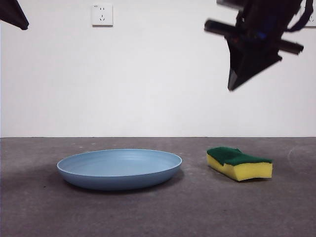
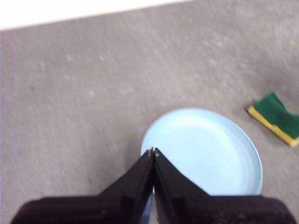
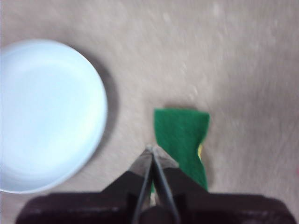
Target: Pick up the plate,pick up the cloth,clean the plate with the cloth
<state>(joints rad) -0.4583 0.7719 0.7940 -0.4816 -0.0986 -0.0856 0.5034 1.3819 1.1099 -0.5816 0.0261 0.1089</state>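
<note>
The light-blue plate (image 1: 119,168) lies flat on the grey table, left of centre. The cloth, a yellow sponge with a green top (image 1: 239,163), lies to its right. My right gripper (image 1: 234,85) hangs shut and empty high above the sponge; in the right wrist view its tips (image 3: 152,149) sit over the green sponge (image 3: 182,140), with the plate (image 3: 46,116) beside. My left gripper (image 2: 153,151) is shut and empty, high above the plate's (image 2: 205,151) edge; the sponge (image 2: 276,116) shows farther off. In the front view it is only a black tip at the top left corner (image 1: 12,15).
A white wall with a power socket (image 1: 101,14) stands behind the table. Bare grey tabletop (image 1: 158,212) lies in front of the plate and sponge.
</note>
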